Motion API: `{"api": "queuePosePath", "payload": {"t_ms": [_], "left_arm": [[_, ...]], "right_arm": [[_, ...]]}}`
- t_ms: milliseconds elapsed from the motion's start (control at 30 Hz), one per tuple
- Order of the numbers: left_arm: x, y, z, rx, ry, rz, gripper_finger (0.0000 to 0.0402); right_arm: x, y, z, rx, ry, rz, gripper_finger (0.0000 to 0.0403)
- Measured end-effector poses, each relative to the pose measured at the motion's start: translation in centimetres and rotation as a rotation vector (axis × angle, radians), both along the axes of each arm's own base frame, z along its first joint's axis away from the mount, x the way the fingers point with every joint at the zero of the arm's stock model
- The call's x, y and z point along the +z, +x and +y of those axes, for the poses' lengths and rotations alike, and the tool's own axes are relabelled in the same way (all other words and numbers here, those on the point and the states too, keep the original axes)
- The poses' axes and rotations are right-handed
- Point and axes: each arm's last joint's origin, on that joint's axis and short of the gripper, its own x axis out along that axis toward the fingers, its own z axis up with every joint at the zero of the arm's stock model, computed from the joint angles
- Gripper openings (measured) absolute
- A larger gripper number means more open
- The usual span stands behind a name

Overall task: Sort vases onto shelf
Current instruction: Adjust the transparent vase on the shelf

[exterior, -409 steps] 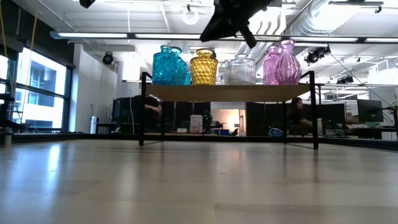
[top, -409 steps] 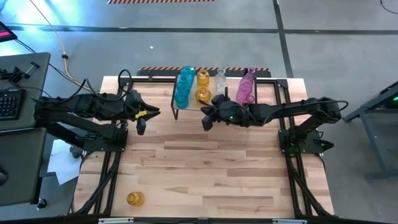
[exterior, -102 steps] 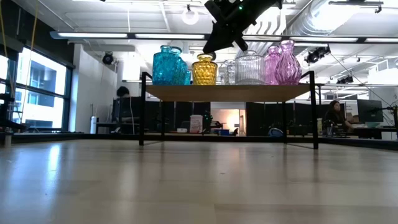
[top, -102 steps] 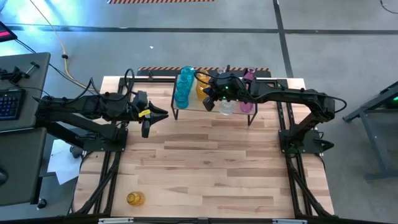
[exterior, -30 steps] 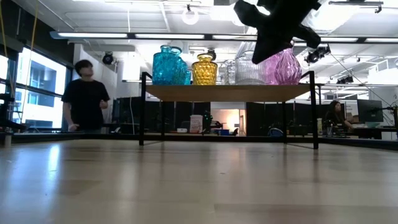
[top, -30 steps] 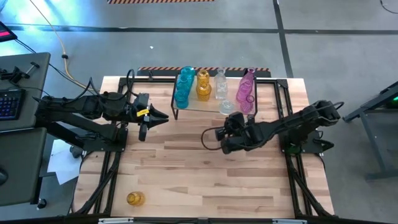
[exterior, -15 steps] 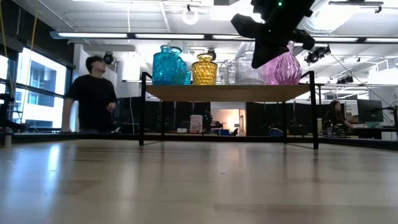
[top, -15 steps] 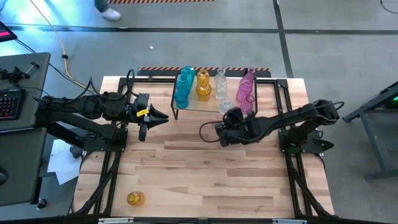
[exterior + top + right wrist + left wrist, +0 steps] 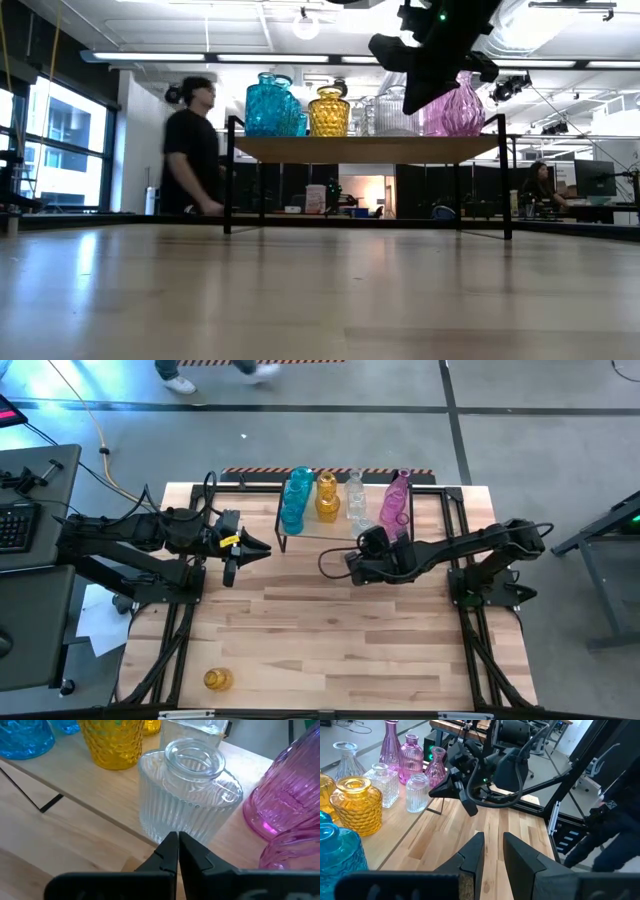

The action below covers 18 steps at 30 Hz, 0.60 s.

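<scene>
The closed, empty right tool (image 9: 352, 568) hangs just in front of the small raised rack with a light wood top and thin black legs, the shelf (image 9: 300, 531), pointing at the ribbed clear glass jar (image 9: 186, 795) at its front edge. That jar sits close to the edge, so any forward push or sideways swing of the tool could likely knock it into the ribbed pink glass vases (image 9: 287, 802) touching distance beside it, or tip it off onto the table (image 9: 340, 640).

The shelf holds teal-blue glass vases (image 9: 296, 498), a dimpled yellow-amber glass vase (image 9: 327, 510), clear bottles (image 9: 354, 488) and the pink ones, grouped by colour and all upright. 1 small amber glass vase (image 9: 217, 679) stands alone at the near left corner of the table, well apart from the shelf. The left tool (image 9: 232, 568) waits over the table's left side, holding nothing, its fingers (image 9: 470, 854) slightly parted.
</scene>
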Motion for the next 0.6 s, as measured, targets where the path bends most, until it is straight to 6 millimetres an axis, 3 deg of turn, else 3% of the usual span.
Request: {"api": "queuePosePath", "payload": {"t_ms": [600], "left_arm": [[0.0, 0.0, 0.0, 0.001, -0.004, 0.0, 0.0062]], "right_arm": [[0.09, 0.29, -0.69, 0.01, -0.013, 0.013, 0.0]]}}
